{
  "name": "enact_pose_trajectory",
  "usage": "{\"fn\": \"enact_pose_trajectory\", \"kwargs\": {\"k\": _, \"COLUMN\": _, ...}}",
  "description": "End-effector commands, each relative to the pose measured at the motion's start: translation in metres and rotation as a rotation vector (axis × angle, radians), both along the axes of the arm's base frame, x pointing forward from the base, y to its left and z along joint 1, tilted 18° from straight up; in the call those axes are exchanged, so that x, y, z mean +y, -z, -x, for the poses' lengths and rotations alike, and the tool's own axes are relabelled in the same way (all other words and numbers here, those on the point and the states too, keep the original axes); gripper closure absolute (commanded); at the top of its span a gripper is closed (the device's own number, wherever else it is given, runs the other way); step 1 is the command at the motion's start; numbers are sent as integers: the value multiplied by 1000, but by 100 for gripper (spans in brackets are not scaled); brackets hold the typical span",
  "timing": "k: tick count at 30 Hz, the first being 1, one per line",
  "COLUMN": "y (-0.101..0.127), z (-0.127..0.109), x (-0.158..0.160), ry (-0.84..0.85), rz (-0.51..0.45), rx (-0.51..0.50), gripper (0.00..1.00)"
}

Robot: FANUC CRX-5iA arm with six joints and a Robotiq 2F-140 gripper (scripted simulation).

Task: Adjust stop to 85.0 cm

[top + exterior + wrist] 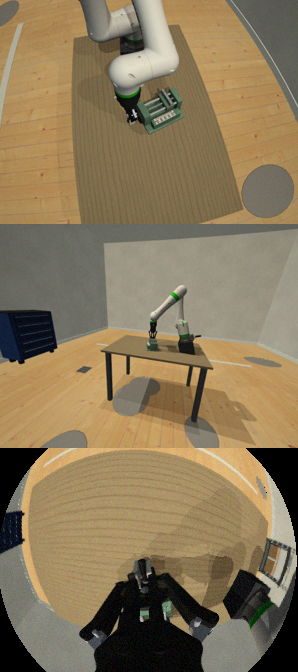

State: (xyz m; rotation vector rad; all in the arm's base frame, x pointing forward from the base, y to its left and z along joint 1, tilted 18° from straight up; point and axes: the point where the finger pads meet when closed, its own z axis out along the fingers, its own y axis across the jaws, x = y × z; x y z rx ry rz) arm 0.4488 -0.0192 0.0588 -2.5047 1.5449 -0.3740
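Top view: a green vise-like rig (144,112) (154,345) (167,609) sits on the worktop (152,173) (127,346) (100,523), in front of the arm's base. Its long axis runs aslant, from lower left to upper right. The dark handwheel (140,117) is at the lower-left end, facing out to the left. The stop (166,99), an upright block on the rods, is near the opposite end and stands crosswise to them. A scale (165,117) lies along the side away from the base, its red pointer (171,111) towards the upper-right end; the figures are too blurred to read.

The pincer (131,119) (152,338) (143,564) points down beside the handwheel, fingers nearly together, apparently closed on its handle, though the contact is partly hidden.

The step in hand seems to be cranking the stop to its setting. Next calls for small turns until the pointer reads 85.0, then opening the fingers and backing away without nudging the wheel.
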Motion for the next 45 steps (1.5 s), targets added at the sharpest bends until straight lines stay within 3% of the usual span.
{"fn": "enact_pose_trajectory", "kwargs": {"k": 1, "y": 0, "z": 4, "x": -2, "ry": 0, "rz": 0, "rx": 0, "gripper": 96}}
{"fn": "enact_pose_trajectory", "kwargs": {"k": 17, "y": -7, "z": 24, "x": -11, "ry": 0, "rz": 0, "rx": 0, "gripper": 96}}
{"fn": "enact_pose_trajectory", "kwargs": {"k": 28, "y": -26, "z": 35, "x": -13, "ry": 0, "rz": 0, "rx": 0, "gripper": 96}}
{"fn": "enact_pose_trajectory", "kwargs": {"k": 45, "y": -60, "z": 20, "x": -2, "ry": 0, "rz": 0, "rx": 0, "gripper": 96}}
